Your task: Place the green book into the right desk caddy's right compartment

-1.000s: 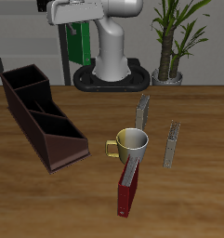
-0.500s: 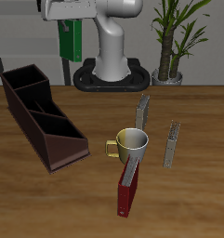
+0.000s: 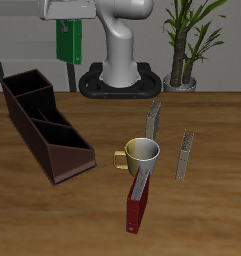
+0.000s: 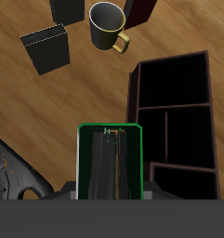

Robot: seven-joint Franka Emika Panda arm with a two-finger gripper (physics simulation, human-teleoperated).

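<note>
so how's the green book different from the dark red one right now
The green book hangs upright in the gripper, high above the table; the dark red book stands on the table near its front edge, beside the mug. The green book is bright green, the dark red book a deep maroon. Both are slim hardcovers of similar size.

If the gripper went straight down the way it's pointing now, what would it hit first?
Probably bare table beside the right desk caddy. The gripper holds the green book high, not yet over a compartment, though depth is uncertain.

Wooden table (image 3: 212,220) with right desk caddy (image 3: 44,125), mug (image 3: 141,154), dark red book (image 3: 138,203), two grey books (image 3: 186,155).
</note>
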